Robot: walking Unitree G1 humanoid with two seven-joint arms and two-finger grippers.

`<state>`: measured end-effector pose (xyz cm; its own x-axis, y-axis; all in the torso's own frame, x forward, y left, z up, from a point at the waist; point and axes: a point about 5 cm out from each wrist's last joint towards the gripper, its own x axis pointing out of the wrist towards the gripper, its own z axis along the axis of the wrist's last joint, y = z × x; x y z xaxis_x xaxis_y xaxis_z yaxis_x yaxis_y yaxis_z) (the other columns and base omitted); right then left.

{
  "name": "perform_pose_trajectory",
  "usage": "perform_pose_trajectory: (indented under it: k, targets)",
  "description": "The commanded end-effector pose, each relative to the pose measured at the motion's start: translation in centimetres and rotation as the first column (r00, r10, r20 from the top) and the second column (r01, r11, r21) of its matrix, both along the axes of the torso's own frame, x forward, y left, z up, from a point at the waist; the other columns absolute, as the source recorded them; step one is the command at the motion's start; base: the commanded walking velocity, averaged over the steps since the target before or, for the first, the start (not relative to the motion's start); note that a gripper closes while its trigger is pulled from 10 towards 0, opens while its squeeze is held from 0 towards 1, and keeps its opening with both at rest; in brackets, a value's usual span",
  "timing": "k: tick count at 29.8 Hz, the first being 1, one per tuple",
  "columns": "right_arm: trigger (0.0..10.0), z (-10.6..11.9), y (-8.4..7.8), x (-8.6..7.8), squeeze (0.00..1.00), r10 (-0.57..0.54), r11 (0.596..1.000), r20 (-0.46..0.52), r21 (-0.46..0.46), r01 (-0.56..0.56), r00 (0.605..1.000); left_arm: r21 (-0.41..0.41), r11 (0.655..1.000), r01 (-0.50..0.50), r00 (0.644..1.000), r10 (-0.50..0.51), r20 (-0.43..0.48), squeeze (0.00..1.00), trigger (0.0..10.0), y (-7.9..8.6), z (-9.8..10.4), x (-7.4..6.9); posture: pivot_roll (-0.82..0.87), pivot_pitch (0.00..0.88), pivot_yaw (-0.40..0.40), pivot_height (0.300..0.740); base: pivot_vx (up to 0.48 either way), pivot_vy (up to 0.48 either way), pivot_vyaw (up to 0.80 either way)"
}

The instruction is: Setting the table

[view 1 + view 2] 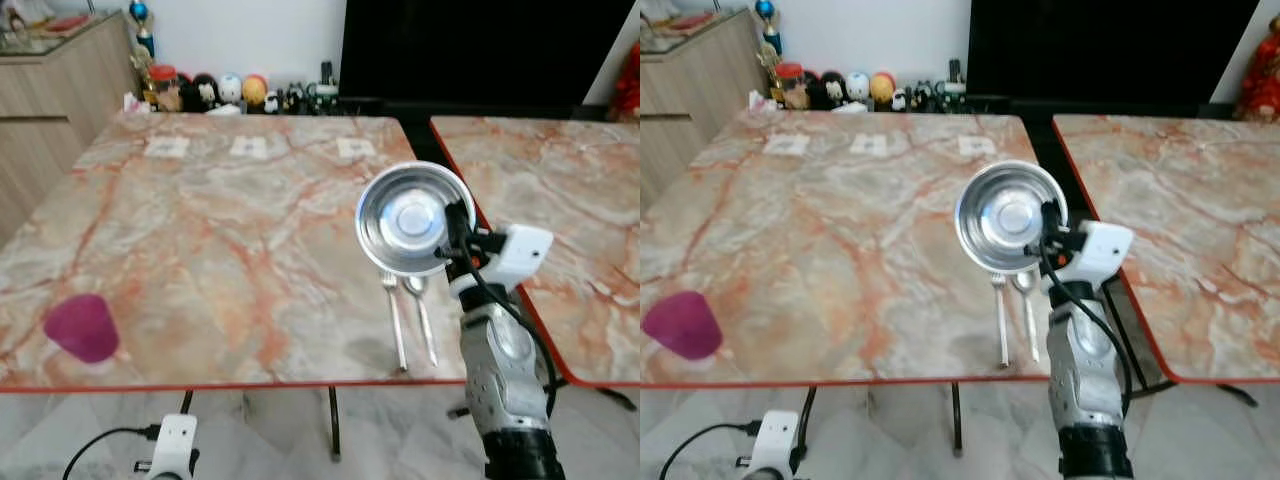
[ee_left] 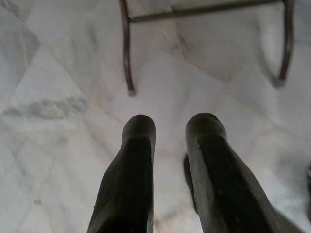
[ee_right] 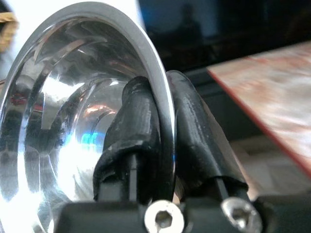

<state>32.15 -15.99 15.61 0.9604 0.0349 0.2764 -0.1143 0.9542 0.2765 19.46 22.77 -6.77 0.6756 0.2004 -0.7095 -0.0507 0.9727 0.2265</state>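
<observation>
The right gripper (image 1: 457,238) pinches the rim of a shiny round stainless-steel bowl (image 1: 413,218), one black finger inside the wall and one outside, as the right wrist view shows with the thin rim (image 3: 163,104) squeezed between the two fingers (image 3: 131,126). Held by its edge this way, the bowl is tipped up on its side with its open face toward the head camera, raised above the near right part of the orange-veined marble table with the red edge (image 1: 200,230). Just below it on the tabletop lie a steel fork (image 1: 395,318) and a steel spoon (image 1: 422,312), side by side with handles toward the near edge, so the bowl seems meant for the spot just beyond their heads to complete one place setting. A translucent magenta plastic cup (image 1: 82,327) stands at the near left corner, well apart from the cutlery. The left gripper (image 2: 170,160) hangs idle below table height over the pale tiled floor (image 2: 58,73), its fingers slightly apart and holding nothing.
</observation>
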Motion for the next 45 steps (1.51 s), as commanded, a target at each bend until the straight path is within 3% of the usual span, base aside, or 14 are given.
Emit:
perform_pose_trajectory:
  k: [1, 12, 36, 45]
  targets:
    - [10.0, 0.7, -0.8, -0.2, 0.0, -0.034, 0.999, 0.029, -0.005, 0.034, 0.999, -0.005, 1.0, -0.005, 1.0, 0.004, -0.027, 0.0, 10.0, 0.0, -0.4, -0.6, -0.07, 0.002, 0.006, 0.74, 0.0, -0.469, 0.0]
    - [10.0, 0.3, -1.2, -1.0, 0.0, -0.062, 0.998, 0.023, -0.006, 0.062, 0.998, 0.007, 1.0, 0.016, 0.999, -0.016, -0.045, 0.0, 10.0, 0.4, -0.5, -1.1, -0.09, 0.013, 0.04, 0.74, 0.0, -0.464, 0.0]
    - [10.0, -0.2, -4.4, -1.5, 0.0, -0.234, 0.972, -0.048, 0.002, 0.234, 0.971, 0.002, 1.0, 0.028, 0.997, -0.028, -0.077, 0.0, 10.0, 0.0, -1.2, -2.4, -0.1, 0.049, 0.024, 0.74, 0.0, -0.461, 0.0]
    - [10.0, -0.5, -4.8, -1.8, 0.0, -0.267, 0.964, -0.068, -0.009, 0.267, 0.961, -0.011, 1.0, 0.021, 0.997, -0.022, -0.076, 0.0, 10.0, -0.3, -1.3, -2.3, -0.11, 0.067, 0.029, 0.74, 0.0, -0.113, 0.0]
